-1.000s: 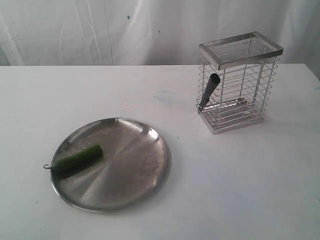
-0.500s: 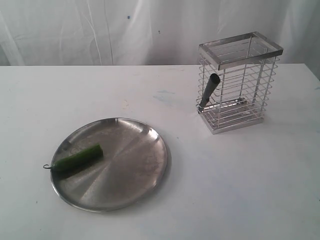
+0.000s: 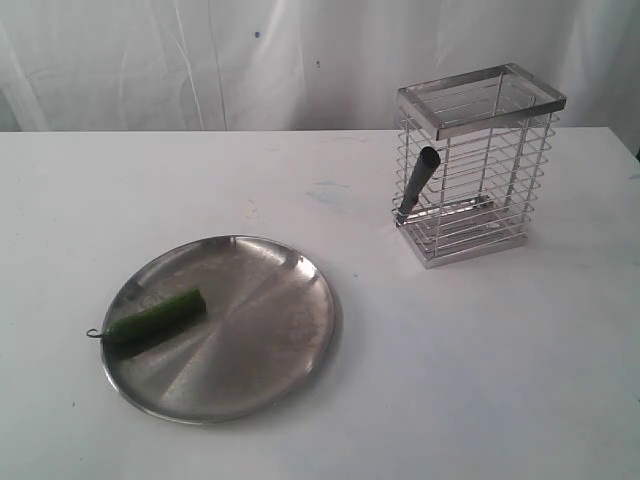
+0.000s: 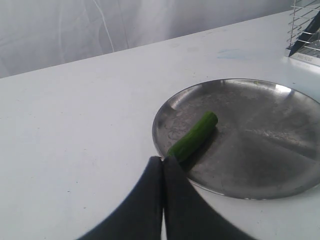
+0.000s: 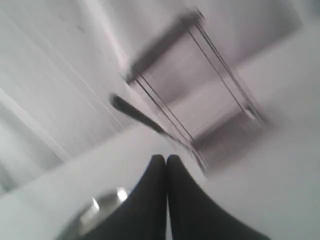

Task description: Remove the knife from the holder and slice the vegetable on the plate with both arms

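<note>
The chrome wire holder (image 3: 480, 165) stands at the back right of the white table, with the knife (image 3: 418, 183) leaning in it, dark handle poking out at its left side. The green vegetable (image 3: 155, 318) lies on the left part of the steel plate (image 3: 262, 330), its thin stem over the rim. Neither arm shows in the exterior view. In the left wrist view my left gripper (image 4: 163, 159) is shut and empty, short of the vegetable (image 4: 194, 136) and the plate (image 4: 260, 140). The right wrist view is blurred; my right gripper (image 5: 166, 157) is shut and empty, with the holder (image 5: 200, 95) and knife handle (image 5: 131, 111) beyond it.
A white cloth backdrop hangs behind the table. The white table top (image 3: 480, 360) stretches bare between the plate and the holder and along the front right.
Nothing has moved in the exterior view: plate, vegetable, holder and knife stand as before.
</note>
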### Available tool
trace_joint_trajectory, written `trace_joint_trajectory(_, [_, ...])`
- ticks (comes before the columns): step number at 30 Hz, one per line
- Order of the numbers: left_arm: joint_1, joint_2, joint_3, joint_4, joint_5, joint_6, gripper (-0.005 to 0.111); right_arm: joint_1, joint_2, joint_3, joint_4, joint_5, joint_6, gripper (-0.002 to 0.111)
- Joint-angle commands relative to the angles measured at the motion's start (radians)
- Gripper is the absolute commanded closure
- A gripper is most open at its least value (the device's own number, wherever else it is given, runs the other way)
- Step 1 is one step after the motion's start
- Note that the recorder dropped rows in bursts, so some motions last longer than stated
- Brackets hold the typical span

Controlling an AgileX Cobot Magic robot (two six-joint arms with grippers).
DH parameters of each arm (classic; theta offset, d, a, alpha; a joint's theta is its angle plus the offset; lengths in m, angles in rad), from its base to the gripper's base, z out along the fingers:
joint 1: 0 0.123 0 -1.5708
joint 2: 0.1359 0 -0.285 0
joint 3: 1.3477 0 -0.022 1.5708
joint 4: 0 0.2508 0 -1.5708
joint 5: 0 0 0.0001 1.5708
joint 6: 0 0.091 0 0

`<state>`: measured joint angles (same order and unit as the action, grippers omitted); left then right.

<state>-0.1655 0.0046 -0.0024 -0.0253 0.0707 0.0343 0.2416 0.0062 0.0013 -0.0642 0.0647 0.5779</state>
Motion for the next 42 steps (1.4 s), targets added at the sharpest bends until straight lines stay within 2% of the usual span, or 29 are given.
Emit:
trace_joint_trajectory(1, [0.002,-0.005,0.002,0.004,0.004,-0.007,0.107,0.040,-0.006,-0.030,-0.197,-0.547,-0.031,0.108])
trace_joint_trajectory(4, [0.002,-0.005,0.002,0.004,0.004,-0.007,0.107,0.049,-0.006,-0.070,-0.490,-0.823,0.047,0.108])
trace_joint_trajectory(6, [0.002,-0.005,0.002,0.004,0.004,-0.007,0.107,0.049,-0.006,-0.092,-0.613,-0.868,0.173,0.108])
trace_joint_trajectory(9, [0.002,-0.005,0.002,0.004,0.004,-0.007,0.107,0.049,-0.006,-0.100,-0.712,-0.839,0.376,0.108])
trace_joint_trajectory(12, [0.002,-0.005,0.002,0.004,0.004,-0.007,0.107,0.049,-0.006,-0.100,-0.736,-0.845,0.476,0.108])
trace_joint_trajectory(18, [0.002,-0.005,0.002,0.004,0.004,-0.007,0.107,0.049,-0.006,-0.100,-0.657,-0.921,0.499,0.108])
trace_joint_trajectory(22, [0.002,-0.005,0.002,0.004,0.004,-0.007,0.107,0.049,-0.006,-0.100,-0.669,-0.907,0.644,0.108])
trace_joint_trajectory(24, [0.002,-0.005,0.002,0.004,0.004,-0.007,0.107,0.049,-0.006,-0.123,-0.664,-0.855,0.644,0.108])
trace_joint_trajectory(27, [0.002,-0.005,0.002,0.004,0.004,-0.007,0.107,0.049,-0.006,-0.244,-0.767,-0.605,0.669,0.108])
trace_joint_trajectory(30, [0.002,-0.005,0.002,0.004,0.004,-0.007,0.107,0.049,0.026,-0.405,-1.119,-0.320,0.898,0.108])
trace_joint_trajectory(32, [0.002,-0.005,0.002,0.004,0.004,-0.007,0.107,0.049,0.095,-0.513,-1.441,-0.258,1.096,0.108])
trace_joint_trajectory(34, [0.002,-0.005,0.002,0.004,0.004,-0.007,0.107,0.049,0.180,-0.605,-1.680,-0.245,1.281,0.108])
trace_joint_trajectory(38, [0.002,-0.005,0.002,0.004,0.004,-0.007,0.107,0.046,0.383,-0.722,-1.680,-0.239,1.160,0.108])
trace_joint_trajectory(42, [0.002,-0.005,0.002,0.004,0.004,-0.007,0.107,0.046,0.543,-0.747,-1.680,-0.153,1.074,0.108])
